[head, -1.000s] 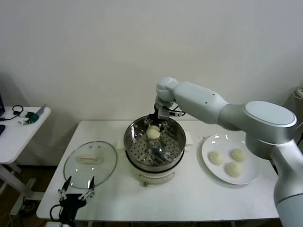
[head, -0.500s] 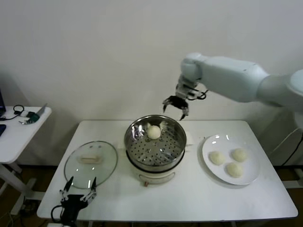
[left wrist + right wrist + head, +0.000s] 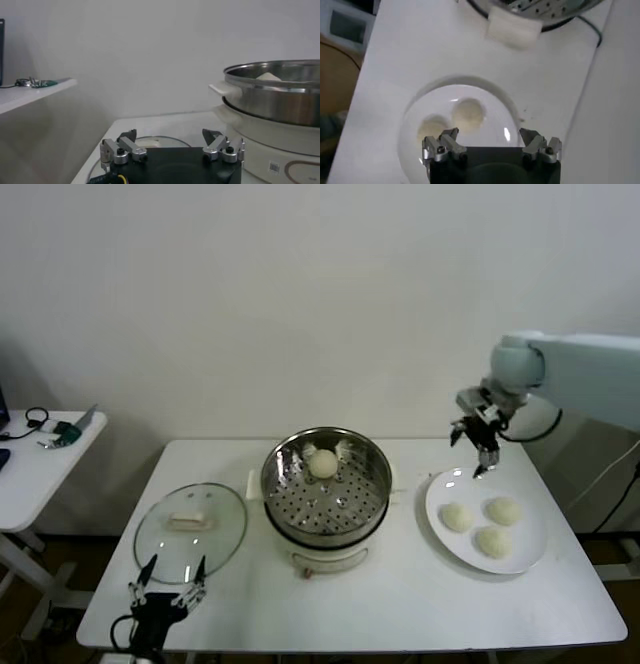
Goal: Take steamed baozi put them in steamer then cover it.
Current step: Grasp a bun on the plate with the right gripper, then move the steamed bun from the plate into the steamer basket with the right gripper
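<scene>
The steel steamer (image 3: 325,502) stands mid-table with one baozi (image 3: 322,463) on its perforated tray at the far side. Three more baozi (image 3: 457,517) (image 3: 503,510) (image 3: 491,541) lie on a white plate (image 3: 445,484) to the right. My right gripper (image 3: 472,452) hangs open and empty in the air over the plate's far edge; from its wrist I see the plate (image 3: 495,115) and two baozi (image 3: 468,112) (image 3: 434,126) below the gripper (image 3: 490,134). The glass cover (image 3: 190,529) lies flat on the table to the steamer's left. My left gripper (image 3: 165,596) waits open at the table's front left edge.
In the left wrist view the left gripper (image 3: 170,136) sits low by the cover (image 3: 150,142), with the steamer (image 3: 272,95) and its white base to one side. A small side table (image 3: 40,444) with cables stands beyond the main table's left end.
My right gripper has risen out of the steamer, leaving one baozi on the tray, and swung right to above the plate. The left arm has stayed put.
</scene>
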